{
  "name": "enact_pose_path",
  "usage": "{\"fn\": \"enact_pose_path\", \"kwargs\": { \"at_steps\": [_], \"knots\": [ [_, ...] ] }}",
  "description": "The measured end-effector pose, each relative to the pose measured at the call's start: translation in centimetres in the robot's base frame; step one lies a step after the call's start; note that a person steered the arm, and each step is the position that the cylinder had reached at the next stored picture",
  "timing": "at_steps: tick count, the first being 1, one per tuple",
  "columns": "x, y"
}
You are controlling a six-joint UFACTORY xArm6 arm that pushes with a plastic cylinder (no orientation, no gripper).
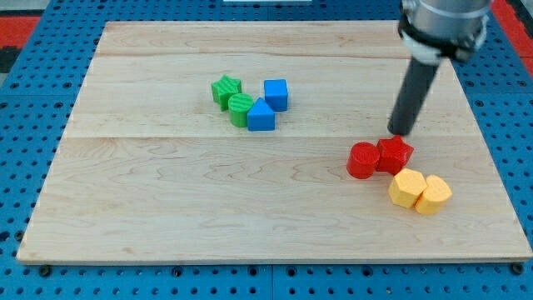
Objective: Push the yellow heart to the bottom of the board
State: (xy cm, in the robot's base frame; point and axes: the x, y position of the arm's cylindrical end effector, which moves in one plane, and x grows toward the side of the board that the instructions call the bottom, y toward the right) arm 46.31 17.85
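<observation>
The yellow heart (pixel 406 188) lies near the board's (pixel 166 208) bottom right, touching a second yellow block (pixel 434 194) on its left and sitting just below two touching red blocks (pixel 379 158). My tip (pixel 401 132), a bare rod with nothing to open or close, stands just above the right-hand red block, so the reds lie between it and the heart. Two green blocks (pixel 232 98) and two blue blocks (pixel 268 105) cluster well apart, toward the view's upper middle.

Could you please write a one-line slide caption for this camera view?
My tip sits just above the red blocks, with the yellow blocks below them.
</observation>
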Motion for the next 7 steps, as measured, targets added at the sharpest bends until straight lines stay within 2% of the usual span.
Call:
{"fn": "enact_pose_path", "kwargs": {
  "at_steps": [2,3,4,5,7],
  "knots": [
    [2.7,7.5],
    [6.1,6.6],
    [8.8,2.5],
    [8.8,0.3],
    [10.1,4.5]
  ]
}}
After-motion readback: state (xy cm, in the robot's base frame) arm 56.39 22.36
